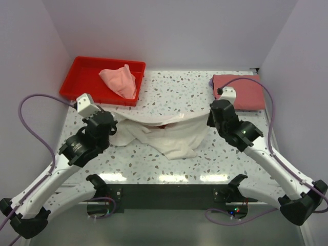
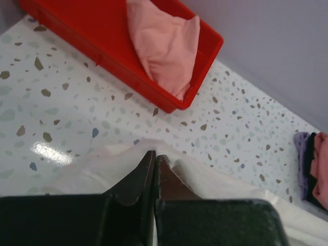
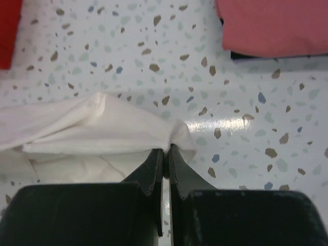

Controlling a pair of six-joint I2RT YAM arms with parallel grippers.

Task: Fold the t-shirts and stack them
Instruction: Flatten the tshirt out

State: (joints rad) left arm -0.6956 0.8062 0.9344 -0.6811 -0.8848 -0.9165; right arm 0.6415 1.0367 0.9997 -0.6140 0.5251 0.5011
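The white t-shirt [image 1: 164,134] hangs stretched between my two grippers over the middle of the table, with a bit of its red print [image 1: 163,126] showing. My left gripper [image 2: 154,154] is shut on its left edge [image 2: 102,169]. My right gripper [image 3: 166,149] is shut on its right edge [image 3: 102,125]. The rest of the shirt sags crumpled onto the table. The pale pink t-shirt [image 1: 120,80] lies bunched in the red tray [image 1: 82,77]. The dusty-red t-shirt [image 1: 240,92] lies folded at the back right.
The red tray stands at the back left and also shows in the left wrist view [image 2: 102,46]. A dark folded cloth [image 2: 306,164] lies under the dusty-red t-shirt. Purple cables [image 1: 36,128] loop beside both arms. Walls close the back and sides.
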